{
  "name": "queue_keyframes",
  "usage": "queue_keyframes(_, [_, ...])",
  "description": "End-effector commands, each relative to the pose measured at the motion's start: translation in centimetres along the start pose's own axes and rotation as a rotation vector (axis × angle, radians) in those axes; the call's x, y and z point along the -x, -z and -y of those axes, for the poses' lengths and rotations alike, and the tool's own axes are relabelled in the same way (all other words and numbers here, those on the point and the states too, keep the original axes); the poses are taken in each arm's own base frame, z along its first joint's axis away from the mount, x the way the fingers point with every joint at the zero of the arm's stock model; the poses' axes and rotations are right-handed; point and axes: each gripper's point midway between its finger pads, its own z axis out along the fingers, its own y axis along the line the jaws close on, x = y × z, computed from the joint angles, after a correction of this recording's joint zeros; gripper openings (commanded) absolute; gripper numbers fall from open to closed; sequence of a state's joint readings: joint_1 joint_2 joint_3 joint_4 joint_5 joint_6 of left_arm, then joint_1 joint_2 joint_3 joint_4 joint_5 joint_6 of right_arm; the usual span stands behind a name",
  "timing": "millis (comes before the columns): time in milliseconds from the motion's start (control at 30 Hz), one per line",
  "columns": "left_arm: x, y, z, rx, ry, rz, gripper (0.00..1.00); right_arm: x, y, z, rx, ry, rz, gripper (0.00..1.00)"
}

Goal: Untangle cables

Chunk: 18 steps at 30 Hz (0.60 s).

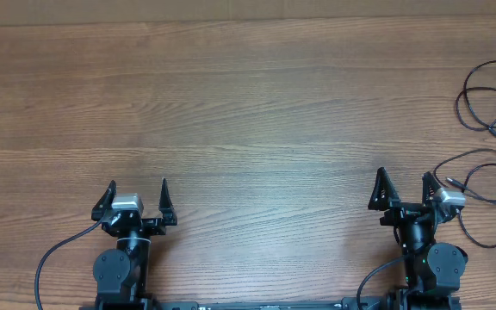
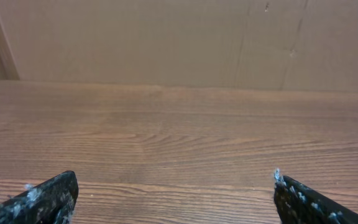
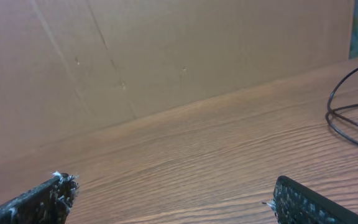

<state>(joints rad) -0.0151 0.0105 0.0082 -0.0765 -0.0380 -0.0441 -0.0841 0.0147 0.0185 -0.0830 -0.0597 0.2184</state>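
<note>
Thin black cables lie in loose loops at the table's right edge: one loop at the far right, another tangle nearer the front, just right of my right gripper. The far loop also shows in the right wrist view. My right gripper is open and empty, its fingers wide apart over bare wood. My left gripper is open and empty at the front left, far from the cables; its wrist view shows only the wooden table and the board wall.
The wooden table spans the view. A brown board wall stands along the far edge. Both arm bases sit at the front edge with their own black leads.
</note>
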Motion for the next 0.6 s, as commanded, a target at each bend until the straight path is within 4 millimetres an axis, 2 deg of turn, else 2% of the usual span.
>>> queue_keyframes(0, [0.03,0.01,-0.07,0.001,-0.021,0.004,1.00,-0.25,0.00,-0.19,0.013,0.098,0.001,1.00])
queue_keyframes(200, [0.03,0.01,-0.07,0.001,-0.021,0.004,1.00,-0.31,0.01,-0.41,0.026,0.308,0.000,1.00])
queue_keyframes(567, [0.03,0.01,-0.07,0.001,-0.021,0.004,1.00,-0.26,0.01,-0.28,0.018,0.295,0.002,1.00])
